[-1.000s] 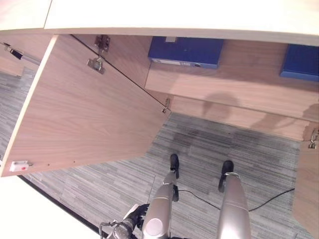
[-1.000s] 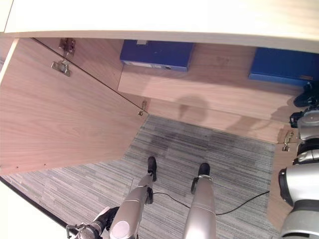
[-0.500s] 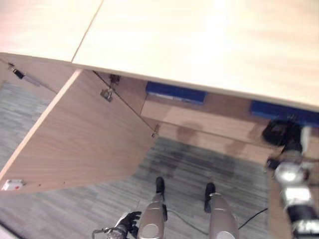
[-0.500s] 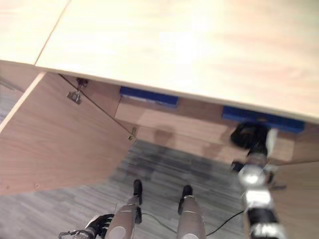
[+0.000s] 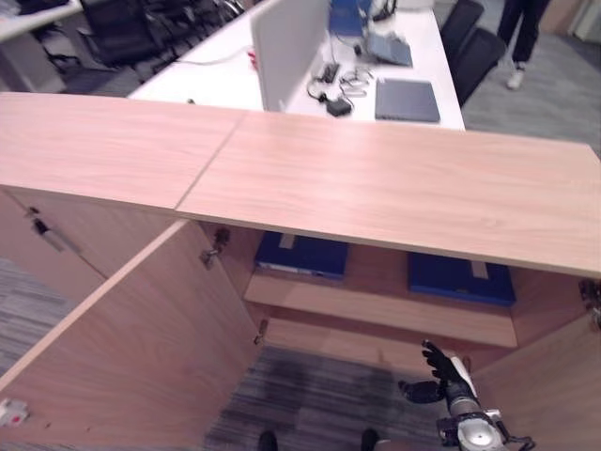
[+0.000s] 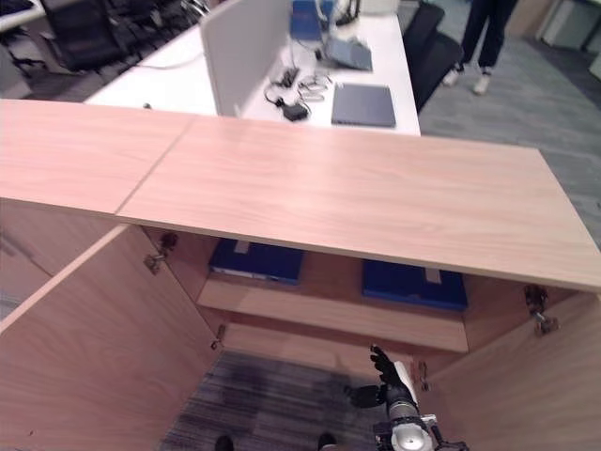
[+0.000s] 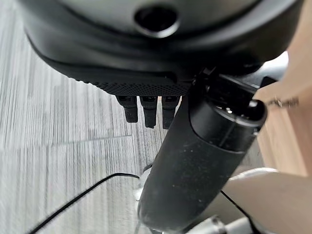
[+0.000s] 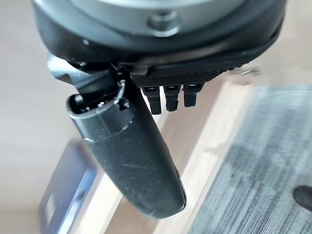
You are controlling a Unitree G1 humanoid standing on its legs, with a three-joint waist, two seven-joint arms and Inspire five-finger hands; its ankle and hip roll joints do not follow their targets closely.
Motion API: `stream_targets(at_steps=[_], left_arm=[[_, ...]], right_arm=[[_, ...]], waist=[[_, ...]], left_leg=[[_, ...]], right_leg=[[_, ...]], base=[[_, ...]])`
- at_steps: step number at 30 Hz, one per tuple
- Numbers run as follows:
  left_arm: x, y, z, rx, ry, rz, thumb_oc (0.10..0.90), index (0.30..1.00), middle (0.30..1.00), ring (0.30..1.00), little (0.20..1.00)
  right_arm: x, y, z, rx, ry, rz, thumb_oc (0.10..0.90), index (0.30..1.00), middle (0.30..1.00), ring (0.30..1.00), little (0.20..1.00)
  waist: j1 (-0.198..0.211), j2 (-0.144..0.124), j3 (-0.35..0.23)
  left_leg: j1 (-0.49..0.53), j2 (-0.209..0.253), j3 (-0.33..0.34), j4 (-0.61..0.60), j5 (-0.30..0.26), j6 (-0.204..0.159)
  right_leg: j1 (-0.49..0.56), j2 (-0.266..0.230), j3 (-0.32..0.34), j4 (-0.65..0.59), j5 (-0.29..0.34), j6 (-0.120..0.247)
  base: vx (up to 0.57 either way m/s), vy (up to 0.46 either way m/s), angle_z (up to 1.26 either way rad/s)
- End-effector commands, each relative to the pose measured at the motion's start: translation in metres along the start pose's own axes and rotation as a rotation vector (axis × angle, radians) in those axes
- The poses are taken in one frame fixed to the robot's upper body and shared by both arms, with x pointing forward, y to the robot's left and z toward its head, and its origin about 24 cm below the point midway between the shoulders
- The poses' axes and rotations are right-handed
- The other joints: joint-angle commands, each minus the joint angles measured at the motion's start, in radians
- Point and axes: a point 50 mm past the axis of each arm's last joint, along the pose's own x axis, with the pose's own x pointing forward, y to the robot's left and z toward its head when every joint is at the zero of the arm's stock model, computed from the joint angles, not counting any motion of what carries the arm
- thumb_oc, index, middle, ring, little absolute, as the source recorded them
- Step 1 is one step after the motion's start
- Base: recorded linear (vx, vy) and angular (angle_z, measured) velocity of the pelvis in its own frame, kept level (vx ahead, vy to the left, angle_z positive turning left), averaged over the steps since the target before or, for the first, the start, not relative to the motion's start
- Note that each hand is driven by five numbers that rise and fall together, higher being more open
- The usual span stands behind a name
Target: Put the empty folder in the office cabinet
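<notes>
Honestly, no writing can be read anywhere; the pale strips on the two blue folders are too small to make out. The office cabinet (image 5: 394, 188) fills the middle of the frame, its wooden top wide across, with the left door (image 5: 122, 348) swung open at lower left. On the shelf (image 6: 329, 315) under the top lie a left blue folder (image 6: 255, 260) and a right blue folder (image 6: 413, 284), well apart from each other. The right hand (image 6: 383, 374) shows at the lower right, in front of the shelf edge, fingers (image 8: 167, 97) straight and spread, thumb standing out, holding nothing and touching nothing. The left hand (image 7: 146, 53) hangs above the grey carpet (image 7: 58, 161), its fingers straight, also empty. Behind the cabinet, in the upper part, stands a white worktop (image 5: 282, 75) with a grey laptop (image 5: 407, 100).
</notes>
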Motion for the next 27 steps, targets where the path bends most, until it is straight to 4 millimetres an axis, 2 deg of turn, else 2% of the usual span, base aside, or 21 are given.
stream_targets(at_steps=[1,2,3,5,6,8,9,10,12,13,15,18,21,22,23,24,25,26,27], left_arm=[[-0.002,0.006,0.107,-0.171,-0.364,0.020,0.800,0.900,0.900,0.900,0.900],[-0.004,0.007,0.116,-0.198,-0.399,0.024,0.800,0.900,0.900,0.900,0.900],[-0.005,0.007,0.119,-0.213,-0.413,0.025,0.800,0.900,0.900,0.900,0.900],[-0.007,0.005,0.122,-0.240,-0.434,0.017,0.800,0.900,0.900,0.900,0.900],[-0.007,0.004,0.122,-0.238,-0.435,0.011,0.800,0.900,0.900,0.900,0.900],[-0.006,0.002,0.117,-0.231,-0.423,0.000,0.800,0.900,0.900,0.900,0.900],[0.002,0.021,0.088,-0.184,-0.309,0.019,0.800,0.900,0.900,0.900,0.900],[0.004,0.038,0.080,-0.191,-0.271,0.056,0.800,0.900,0.900,0.900,0.900],[0.005,0.046,0.080,-0.182,-0.261,0.067,0.800,0.900,0.900,0.900,0.900],[0.005,0.046,0.080,-0.182,-0.260,0.067,0.800,0.900,0.900,0.900,0.900],[0.005,0.053,0.078,-0.205,-0.257,0.086,0.800,0.900,0.900,0.900,0.900],[0.003,0.061,0.083,-0.210,-0.283,0.109,0.800,0.900,0.900,0.900,0.900],[0.001,0.065,0.087,-0.185,-0.313,0.118,0.800,0.900,0.900,0.900,0.900],[0.000,0.066,0.088,-0.177,-0.328,0.122,0.800,0.900,0.900,0.900,0.900],[-0.001,0.068,0.092,-0.168,-0.345,0.130,0.800,0.900,0.900,0.900,0.900],[-0.001,0.068,0.092,-0.167,-0.346,0.131,0.800,0.900,0.900,0.900,0.900],[-0.003,0.072,0.101,-0.165,-0.383,0.142,0.800,0.900,0.900,0.900,0.900],[-0.004,0.071,0.103,-0.166,-0.395,0.142,0.800,0.900,0.900,0.900,0.900],[-0.005,0.071,0.108,-0.161,-0.413,0.144,0.800,0.900,0.900,0.900,0.900]], right_arm=[[0.014,-0.017,0.043,-0.006,-0.184,-0.075,0.800,0.900,0.900,0.900,0.900],[0.015,-0.018,0.045,-0.011,-0.184,-0.087,0.800,0.900,0.900,0.900,0.900],[0.016,-0.018,0.044,-0.015,-0.178,-0.091,0.800,0.900,0.900,0.900,0.900],[0.019,-0.020,0.043,-0.035,-0.160,-0.099,0.800,0.900,0.900,0.900,0.900],[0.020,-0.020,0.041,-0.041,-0.149,-0.096,0.800,0.900,0.900,0.900,0.900],[0.020,-0.019,0.036,-0.047,-0.127,-0.087,0.800,0.900,0.900,0.900,0.900],[0.020,-0.026,0.035,-0.038,-0.126,-0.088,0.800,0.900,0.900,0.900,0.900],[0.016,-0.030,0.033,-0.034,-0.131,-0.089,0.800,0.900,0.900,0.900,0.900],[0.013,-0.029,0.026,-0.040,-0.114,-0.069,0.800,0.900,0.900,0.900,0.900],[0.013,-0.029,0.026,-0.040,-0.113,-0.069,0.800,0.900,0.900,0.900,0.900],[0.012,-0.024,0.027,-0.032,-0.117,-0.045,0.800,0.900,0.900,0.900,0.900],[0.013,-0.018,0.026,-0.018,-0.100,-0.042,0.800,0.900,0.900,0.900,0.900],[0.016,-0.012,0.031,-0.030,-0.110,-0.030,0.800,0.900,0.900,0.900,0.900],[0.019,-0.009,0.034,-0.038,-0.113,-0.024,0.800,0.900,0.900,0.900,0.900],[0.020,-0.006,0.036,-0.035,-0.112,-0.025,0.800,0.900,0.900,0.900,0.900],[0.020,-0.006,0.036,-0.035,-0.112,-0.025,0.800,0.900,0.900,0.900,0.900],[0.020,-0.004,0.034,0.001,-0.100,-0.031,0.800,0.900,0.900,0.900,0.900],[0.018,-0.005,0.030,0.017,-0.090,-0.039,0.800,0.900,0.900,0.900,0.900],[0.017,-0.006,0.026,0.024,-0.076,-0.041,0.800,0.900,0.900,0.900,0.900]], waist=[[0.049,0.006,0.044],[0.066,0.000,0.060],[0.067,-0.008,0.069],[0.057,-0.036,0.081],[0.050,-0.043,0.082],[0.044,-0.050,0.084],[0.039,-0.050,0.081],[0.023,-0.051,0.083],[-0.003,-0.048,0.074],[-0.003,-0.047,0.076],[-0.002,-0.046,0.065],[0.030,-0.065,0.070],[0.060,-0.072,0.083],[0.074,-0.067,0.092],[0.080,-0.072,0.103],[0.080,-0.074,0.102],[0.067,-0.076,0.107],[0.049,-0.072,0.112],[0.042,-0.068,0.112]], left_leg=[[-0.007,0.107,-0.027,0.017,0.106,-0.116],[-0.045,0.112,-0.012,0.019,0.140,-0.117],[-0.065,0.114,0.010,0.025,0.141,-0.106],[-0.074,0.132,0.164,0.092,0.071,-0.065],[-0.062,0.135,0.224,0.130,0.038,-0.060],[-0.042,0.113,0.261,0.199,-0.026,-0.053],[-0.021,0.077,0.253,0.241,-0.086,-0.049],[-0.013,0.060,0.272,0.279,-0.106,-0.041],[0.018,0.045,0.328,0.277,-0.158,-0.026],[0.021,0.046,0.328,0.278,-0.161,-0.026],[0.027,0.016,0.341,0.238,-0.176,-0.010],[0.008,0.005,0.310,0.229,-0.175,0.002],[0.034,-0.032,0.294,0.170,-0.185,0.043],[0.043,-0.040,0.289,0.149,-0.190,0.056],[0.040,-0.054,0.296,0.137,-0.169,0.071],[0.040,-0.057,0.296,0.135,-0.168,0.072],[0.041,-0.071,0.235,0.104,-0.158,0.076],[0.046,-0.083,0.190,0.094,-0.153,0.077],[0.041,-0.091,0.157,0.093,-0.147,0.078]], right_leg=[[0.004,-0.046,-0.040,0.042,-0.114,0.063],[0.014,-0.051,-0.065,0.014,-0.105,0.061],[0.022,-0.059,-0.091,-0.013,-0.093,0.062],[0.014,-0.091,-0.152,-0.054,-0.051,0.061],[0.015,-0.100,-0.179,-0.068,-0.039,0.059],[0.025,-0.116,-0.208,-0.082,-0.012,0.053],[0.029,-0.138,-0.245,-0.082,0.006,0.048],[0.031,-0.150,-0.265,-0.074,0.012,0.040],[0.047,-0.148,-0.281,-0.060,-0.008,0.040],[0.050,-0.148,-0.281,-0.058,-0.009,0.041],[0.061,-0.143,-0.290,-0.050,-0.004,0.045],[0.062,-0.165,-0.312,-0.010,-0.004,0.058],[0.022,-0.221,-0.328,0.124,-0.002,0.081],[0.005,-0.243,-0.338,0.173,0.017,0.097],[-0.019,-0.266,-0.341,0.206,0.068,0.112],[-0.021,-0.269,-0.340,0.207,0.069,0.113],[-0.053,-0.212,-0.198,0.179,0.073,0.143],[-0.064,-0.154,-0.080,0.165,0.040,0.145],[-0.065,-0.110,0.004,0.137,0.008,0.140]], base=[[-0.29,-0.056,0.52],[-0.28,-0.042,0.79],[-0.35,-0.061,0.97],[-0.35,-0.072,1.21],[-0.26,-0.063,1.12],[-0.17,-0.010,1.05],[-0.15,0.083,1.17],[-0.12,0.110,1.07],[0.06,0.084,1.16],[0.13,0.071,1.40],[0.10,0.138,1.05],[0.03,0.147,0.36],[0.00,0.167,0.42],[-0.09,0.187,0.54],[-0.08,0.102,0.32],[-0.09,0.050,0.28],[0.01,0.041,0.12],[0.04,0.070,0.19],[0.08,0.060,0.73]])
